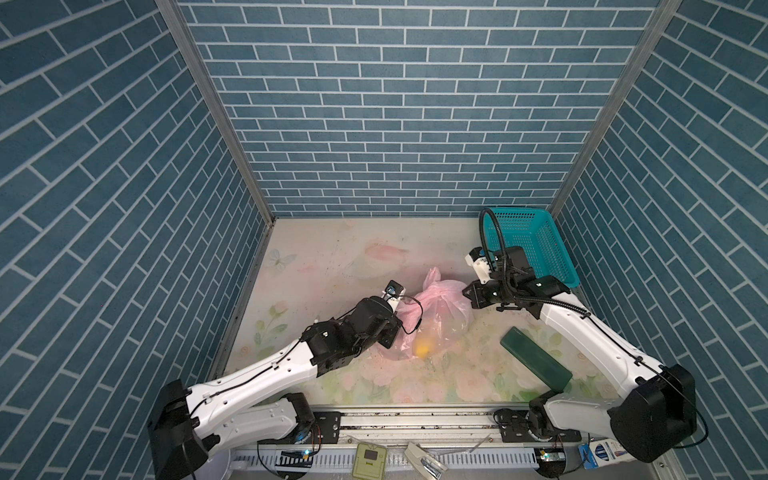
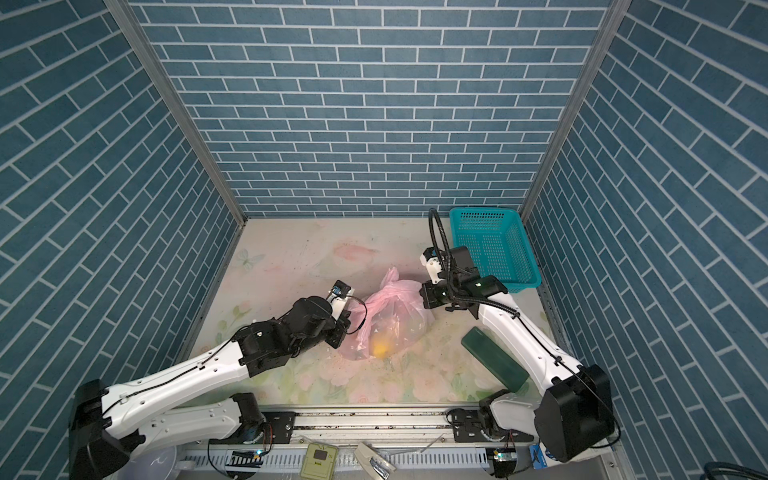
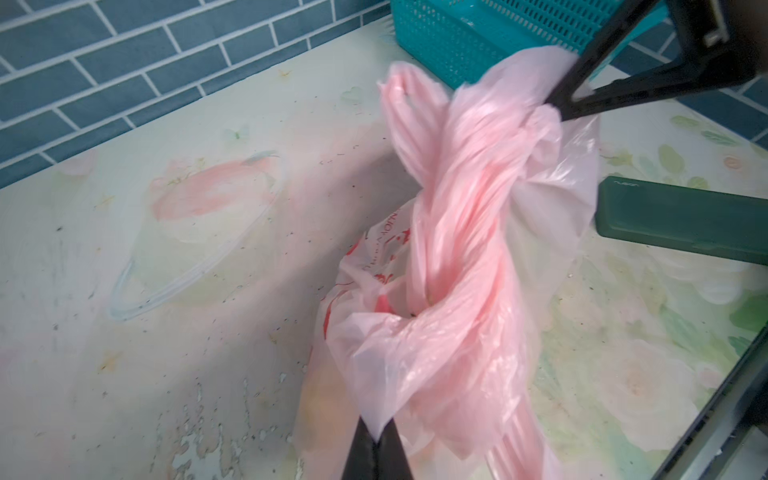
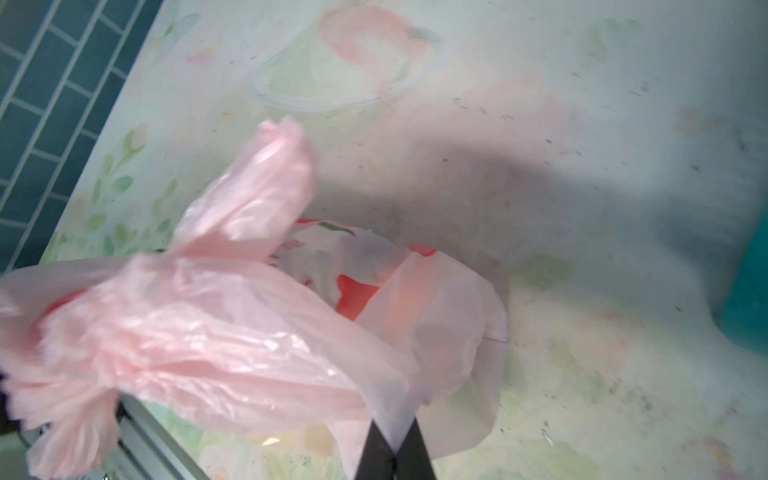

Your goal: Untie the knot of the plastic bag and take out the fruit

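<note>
On flower-printed tabletop, mid-way: thin translucent pink plastic bag, yellow fruit inside. Pinched at near-left by closed left gripper, at far-right by closed right gripper. Between them, twisted pink knot, long axis from jaws to jaws; seems to ask a pull apart along it.

From the plastic bag, bare tabletop is lying open from 10 to 12 o'clock and again at 6. The teal basket is blocking 2 o'clock. The dark green case is lying across 4. The left end effector and right end effector are closing off 8 and 3.
</note>
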You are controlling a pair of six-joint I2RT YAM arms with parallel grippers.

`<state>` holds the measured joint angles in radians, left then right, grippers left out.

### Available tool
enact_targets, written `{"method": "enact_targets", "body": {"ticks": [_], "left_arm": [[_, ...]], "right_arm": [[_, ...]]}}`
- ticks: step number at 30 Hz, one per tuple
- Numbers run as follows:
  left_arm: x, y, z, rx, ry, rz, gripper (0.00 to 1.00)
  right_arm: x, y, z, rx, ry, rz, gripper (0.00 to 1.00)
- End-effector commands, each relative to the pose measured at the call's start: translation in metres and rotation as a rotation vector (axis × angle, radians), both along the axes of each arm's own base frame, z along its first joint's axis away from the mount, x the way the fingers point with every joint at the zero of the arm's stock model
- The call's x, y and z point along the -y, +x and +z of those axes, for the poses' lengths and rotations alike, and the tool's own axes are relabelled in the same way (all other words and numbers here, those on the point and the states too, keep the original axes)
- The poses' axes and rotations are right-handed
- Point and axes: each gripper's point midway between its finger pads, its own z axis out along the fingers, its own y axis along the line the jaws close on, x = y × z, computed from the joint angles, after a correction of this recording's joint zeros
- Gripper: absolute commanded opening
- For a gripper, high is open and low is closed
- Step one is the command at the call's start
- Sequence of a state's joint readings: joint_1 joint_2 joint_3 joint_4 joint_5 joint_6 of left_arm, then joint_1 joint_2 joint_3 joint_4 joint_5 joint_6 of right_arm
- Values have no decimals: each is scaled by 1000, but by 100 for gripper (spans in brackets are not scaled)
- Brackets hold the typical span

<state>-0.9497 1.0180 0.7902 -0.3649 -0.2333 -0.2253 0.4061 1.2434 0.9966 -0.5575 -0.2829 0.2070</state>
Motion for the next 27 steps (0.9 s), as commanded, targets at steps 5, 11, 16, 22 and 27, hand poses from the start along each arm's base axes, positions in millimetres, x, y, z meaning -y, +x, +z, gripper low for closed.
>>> {"method": "enact_targets", "body": {"ticks": [5,11,16,22,27], "left_arm": [[-60,5,-12,1,39,145,0],[-76,2,-25,-13,25,186,0],[-71,3,-26,-23,5,182,0],[-65,14,-7,33,-6,181,0],[-57,27,18,104,-8,171,0]], "right_arm": [[66,4,-32,-127,-27,-353,0],[77,5,-45,-180,-38,-432,0],[73,7,-47,-196,-25,-416,0],[68,0,-43,-198,-20,-361,0],[66,-13,-25,-191,-25,-296,19]]}}
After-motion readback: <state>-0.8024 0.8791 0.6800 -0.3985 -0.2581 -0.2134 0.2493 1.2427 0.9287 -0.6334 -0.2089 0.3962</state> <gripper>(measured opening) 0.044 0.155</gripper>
